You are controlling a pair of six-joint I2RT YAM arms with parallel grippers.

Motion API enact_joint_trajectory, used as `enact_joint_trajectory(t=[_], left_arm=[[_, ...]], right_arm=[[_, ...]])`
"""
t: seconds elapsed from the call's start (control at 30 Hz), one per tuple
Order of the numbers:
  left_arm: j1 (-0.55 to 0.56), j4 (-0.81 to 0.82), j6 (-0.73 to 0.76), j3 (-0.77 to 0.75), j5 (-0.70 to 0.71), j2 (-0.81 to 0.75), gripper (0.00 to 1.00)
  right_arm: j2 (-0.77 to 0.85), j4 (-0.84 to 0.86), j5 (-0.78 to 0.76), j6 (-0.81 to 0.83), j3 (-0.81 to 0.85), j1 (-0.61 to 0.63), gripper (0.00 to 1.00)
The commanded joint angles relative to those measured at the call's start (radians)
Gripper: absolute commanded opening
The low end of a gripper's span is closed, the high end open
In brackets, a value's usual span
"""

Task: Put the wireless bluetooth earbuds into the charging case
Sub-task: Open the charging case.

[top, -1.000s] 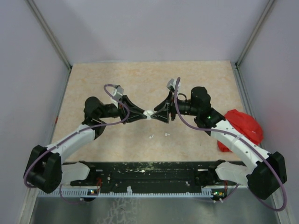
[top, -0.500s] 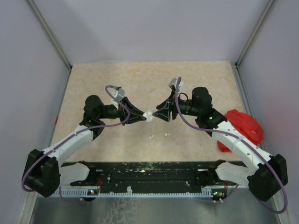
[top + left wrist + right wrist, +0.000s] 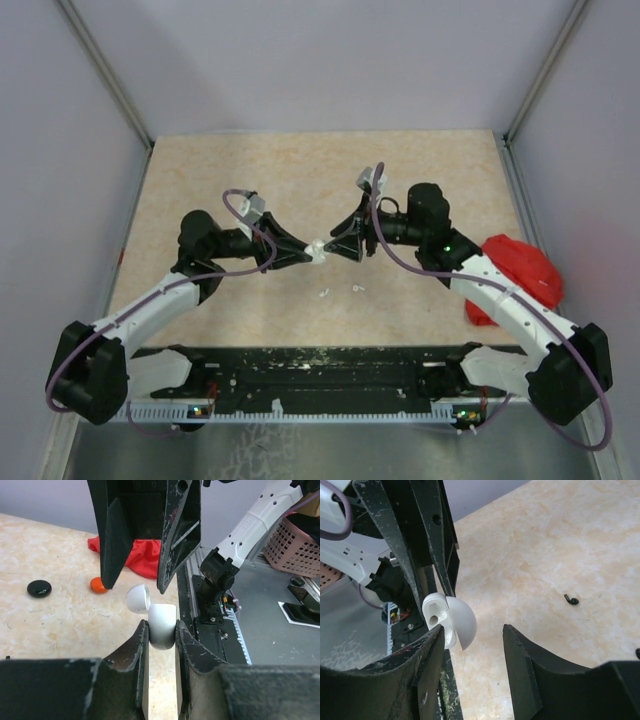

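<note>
Barely shifted, left claw [image 3: 161, 626] pinches open charging case [image 3: 162, 632] — right claw [image 3: 472, 630] (half-open, empty) opposite.

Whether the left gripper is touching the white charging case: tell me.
Touching. In the left wrist view the left gripper clamps both sides of the white charging case, with no gap.

White case [image 3: 162, 620] base hidden between left hand [image 3: 161, 632] fingers; red cloth [image 3: 142, 557] partly behind right hand [image 3: 136, 585]; table specks [image 3: 323, 294] unidentifiable.
</note>
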State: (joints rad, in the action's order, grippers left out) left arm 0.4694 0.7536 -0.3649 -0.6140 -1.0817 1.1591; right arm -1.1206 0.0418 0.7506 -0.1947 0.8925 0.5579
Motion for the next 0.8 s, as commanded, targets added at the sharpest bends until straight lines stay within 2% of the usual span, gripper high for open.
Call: enact_joint_trajectory(t=[0.0, 0.27, 0.53, 0.6, 0.77], left_arm=[[0.004, 0.067, -0.011, 0.01, 0.003, -0.013, 0.01], [0.004, 0.171, -0.087, 0.028, -0.016, -0.002, 0.01], [0.005, 0.168, -0.091, 0.024, -0.032, 0.005, 0.02], [0.005, 0.129, -0.074, 0.016, -0.03, 0.003, 0.05], [0.006, -0.065, 0.014, -0.029, -0.029, -0.009, 0.24]], right_arm=[[-0.021, 0.08, 0.109, -0.018, 0.047, -0.003, 0.5], [-0.062, 0.119, 0.154, -0.026, 0.046, 0.014, 0.46], [-0.061, 0.127, 0.182, -0.014, 0.047, 0.016, 0.23], [-0.057, 0.104, 0.167, 0.002, 0.055, 0.018, 0.17], [-0.034, -0.014, 0.11, 0.1, 0.085, 0.017, 0.08]])
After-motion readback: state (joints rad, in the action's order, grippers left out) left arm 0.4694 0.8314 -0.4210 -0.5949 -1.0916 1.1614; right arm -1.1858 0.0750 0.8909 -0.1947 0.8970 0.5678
